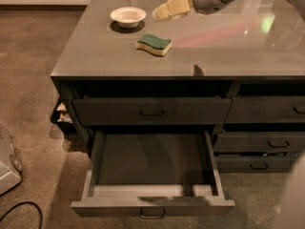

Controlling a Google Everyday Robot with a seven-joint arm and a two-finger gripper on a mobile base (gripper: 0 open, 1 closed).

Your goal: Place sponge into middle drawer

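Note:
The sponge (154, 44), dark green on top with a pale yellow body, lies on the grey counter (214, 56) left of centre. The gripper (159, 12) hovers above the counter behind the sponge and a little right of the white bowl, its pale fingers pointing left. It holds nothing that I can see. The middle drawer (95, 168) stands pulled open below the counter, its dark floor bare, with a small curved pull on its front.
A white bowl (127, 16) sits on the counter at the back left. A closed wide drawer front (151, 110) lies above the open drawer, narrower drawers (267, 142) to the right. A cable (21, 213) and a pale object (7, 163) lie on the floor at left.

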